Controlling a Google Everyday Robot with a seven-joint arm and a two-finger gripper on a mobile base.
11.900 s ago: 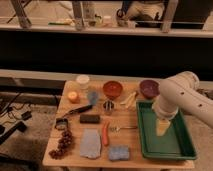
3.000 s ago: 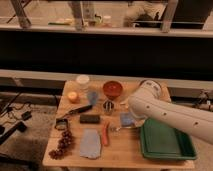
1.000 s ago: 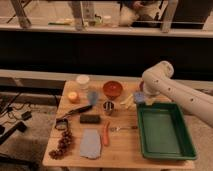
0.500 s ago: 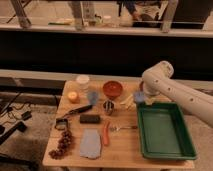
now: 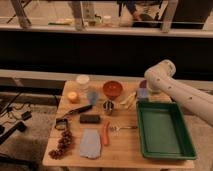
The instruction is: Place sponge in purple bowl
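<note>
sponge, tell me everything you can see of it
The sponge is a small blue-grey rectangular block, soft-looking. It sits at the gripper on the end of the white arm, over the back right of the wooden table, in front of the dark purple bowl, whose rim shows just behind it. It lies behind the green tray's back left corner. It is still held, not yet resting in the bowl.

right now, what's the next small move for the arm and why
Probably a short move back and right over the purple bowl, then let the sponge go. The gripper sits at the back right of the table with the sponge right under it, at the near rim of the purple bowl, which the arm mostly hides. The sponge is still held, not yet resting in the bowl.
</note>
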